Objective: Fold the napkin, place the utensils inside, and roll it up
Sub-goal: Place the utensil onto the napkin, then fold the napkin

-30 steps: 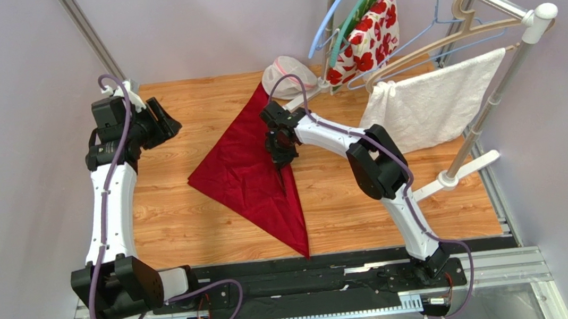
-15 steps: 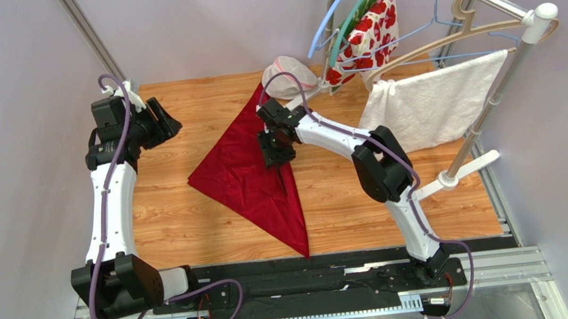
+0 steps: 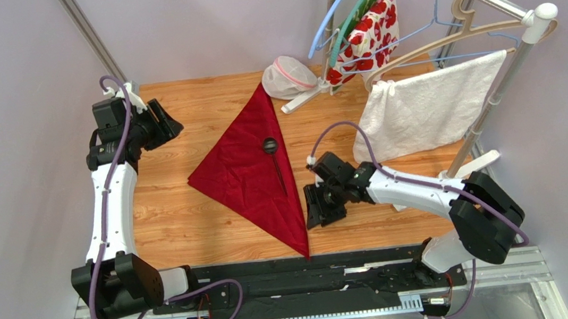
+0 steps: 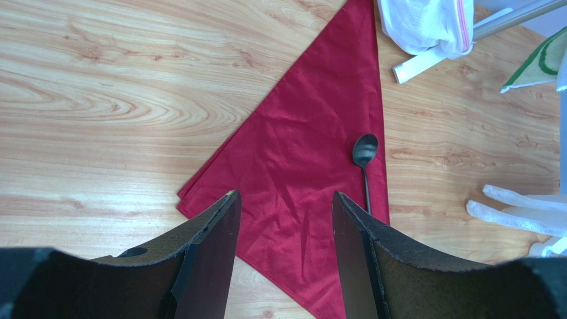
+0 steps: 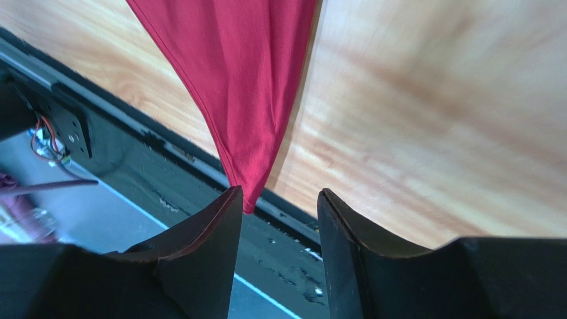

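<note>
Wooden table (image 3: 181,219), two arms. Napkin (image 3: 248,167) lies flat mid-table, folded to a triangle: one long straight edge on the right running from far to near, one point out to the left, and the near point reaching the table's front edge. Spoon (image 3: 276,164) rests on the napkin just inside that right edge, with its bowl toward the far side and its handle pointing near. Right gripper (image 3: 320,211) sits low just beside the napkin's near right edge, off the cloth; jaws apart, nothing between them. Its wrist view shows the napkin's near tip beyond the finger gap. Left gripper (image 3: 165,122) is at the far left of the table, well apart from the napkin; jaws spread wide, empty. White mesh bag (image 3: 288,77) is at the far edge, just to the right of the napkin's far point. White towel (image 3: 426,107) and flowered cloth (image 3: 368,33) hang on the rack to the right.
</note>
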Motion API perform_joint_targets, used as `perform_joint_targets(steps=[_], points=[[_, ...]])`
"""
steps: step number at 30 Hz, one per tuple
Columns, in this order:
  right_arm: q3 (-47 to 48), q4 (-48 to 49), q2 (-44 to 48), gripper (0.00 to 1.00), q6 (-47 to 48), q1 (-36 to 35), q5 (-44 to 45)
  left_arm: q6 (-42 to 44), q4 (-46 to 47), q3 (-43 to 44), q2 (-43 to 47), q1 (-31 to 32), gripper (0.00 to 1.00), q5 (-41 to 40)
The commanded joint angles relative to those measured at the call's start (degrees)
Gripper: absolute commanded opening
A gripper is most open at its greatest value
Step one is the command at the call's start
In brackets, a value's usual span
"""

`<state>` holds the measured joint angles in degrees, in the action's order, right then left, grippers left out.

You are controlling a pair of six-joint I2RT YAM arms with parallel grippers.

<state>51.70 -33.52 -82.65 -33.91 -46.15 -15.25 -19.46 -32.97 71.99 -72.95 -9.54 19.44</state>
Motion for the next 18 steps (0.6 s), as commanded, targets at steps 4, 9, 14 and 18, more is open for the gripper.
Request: perform_joint_targets(steps=[4, 9, 14, 18], points=[[-11.35, 18.3, 3.99, 0.49, -15.12, -3.77, -6.72, -0.58, 1.95, -0.27, 1.23, -0.48, 0.61, 0.25], [-15.05, 21.82, 4.08, 0.49, -17.5, -4.74, -6.9, -0.66, 2.12, -0.44, 1.49, -0.48, 0.61, 0.42], [-15.67, 23.5, 2.06, 0.46, -18.56, -5.79, -6.55, -0.75, 2.21, -0.44, 1.67, -0.48, 0.61, 0.51], [-15.75, 21.31, 1.0, 0.4, -19.35, -6.76, -5.24, -0.75, 2.3, -0.44, 1.58, -0.48, 0.61, 0.51]])
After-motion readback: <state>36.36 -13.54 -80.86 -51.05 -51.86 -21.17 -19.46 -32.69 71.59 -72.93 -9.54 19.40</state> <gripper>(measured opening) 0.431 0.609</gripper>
